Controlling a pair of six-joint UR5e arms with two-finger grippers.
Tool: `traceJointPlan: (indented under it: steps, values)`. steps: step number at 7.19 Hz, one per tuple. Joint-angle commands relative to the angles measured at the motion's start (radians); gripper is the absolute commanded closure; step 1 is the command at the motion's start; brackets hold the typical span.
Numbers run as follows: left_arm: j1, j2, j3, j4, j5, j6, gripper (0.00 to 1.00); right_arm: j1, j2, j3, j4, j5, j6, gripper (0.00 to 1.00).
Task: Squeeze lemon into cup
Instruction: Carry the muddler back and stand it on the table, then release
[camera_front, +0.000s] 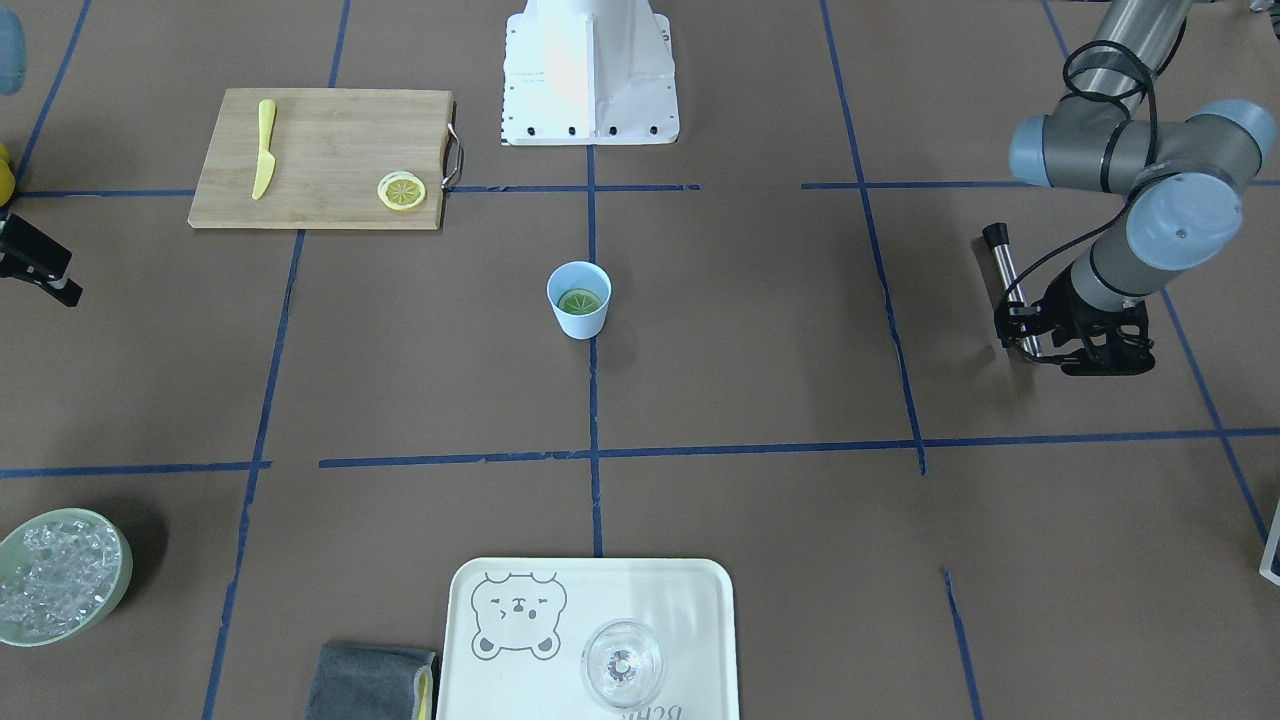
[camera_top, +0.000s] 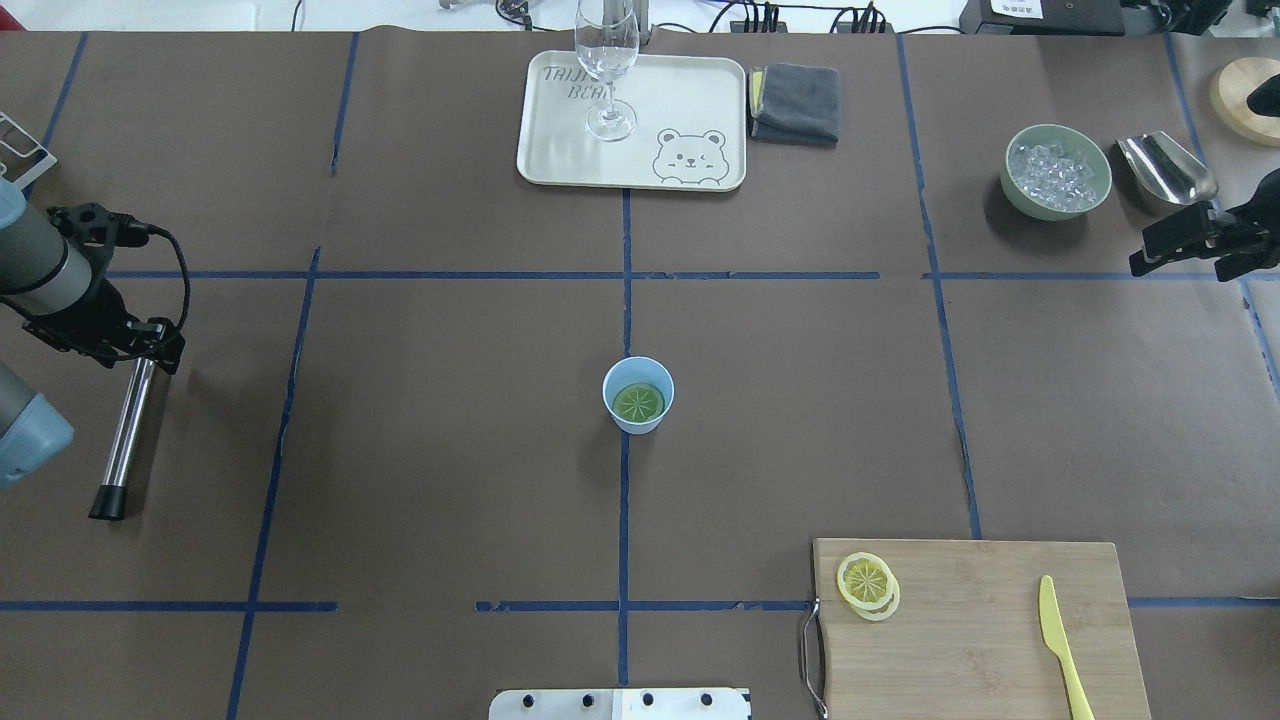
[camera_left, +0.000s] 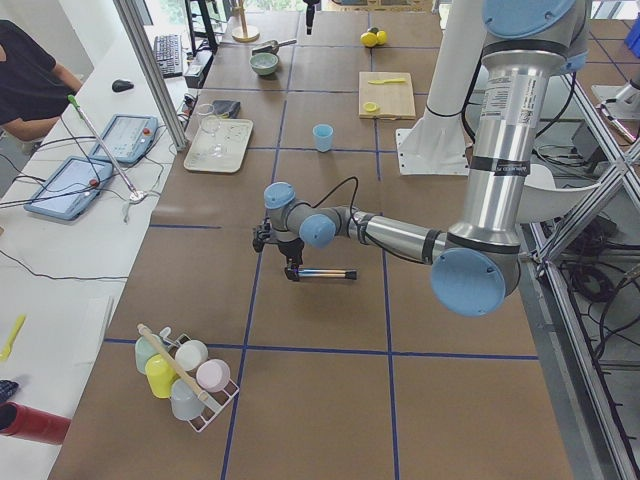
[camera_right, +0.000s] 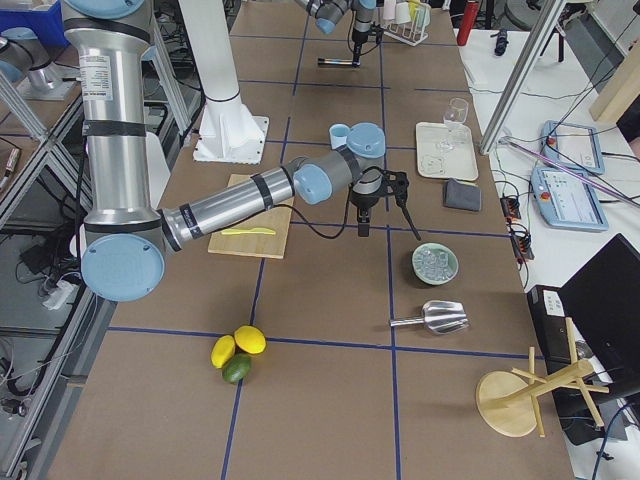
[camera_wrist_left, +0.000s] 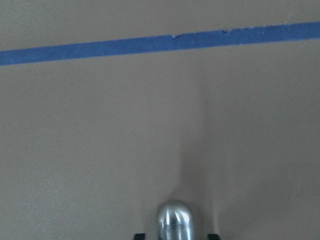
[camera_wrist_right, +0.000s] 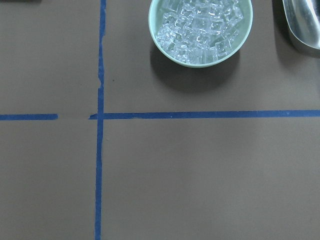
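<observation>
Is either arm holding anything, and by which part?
The left gripper holds nothing; it is opening around the bare end of a shiny metal rod, opposite the black cap. The right gripper holds nothing.

Looking straight down at a brown table (camera_wrist_right: 210, 180). A pale-green bowl (camera_wrist_right: 200, 61) heaped with clear ice (camera_wrist_right: 200, 22) sits at the top edge, partly cut off. Right of the bowl, a shiny metal scoop (camera_wrist_right: 302, 25) pokes in. Below the bowl runs a blue tape line (camera_wrist_right: 200, 115), crossed by another (camera_wrist_right: 99, 175) to the bowl's left.
</observation>
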Motion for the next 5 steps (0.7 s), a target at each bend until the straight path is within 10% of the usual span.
traceJointPlan:
  steps: [1,4,5]
  values:
    - [-0.002,0.000,-0.023,0.001,-0.001,0.003,0.23,0.000,0.002,0.000,0.001,0.003,0.000,0.00]
    - [-0.175,0.096,-0.213,0.003,-0.020,0.177,0.23,0.040,0.003,0.008,-0.029,0.056,-0.017,0.00]
    - [-0.315,0.157,-0.211,0.001,-0.156,0.381,0.20,0.066,0.000,0.009,-0.037,0.058,-0.046,0.00]
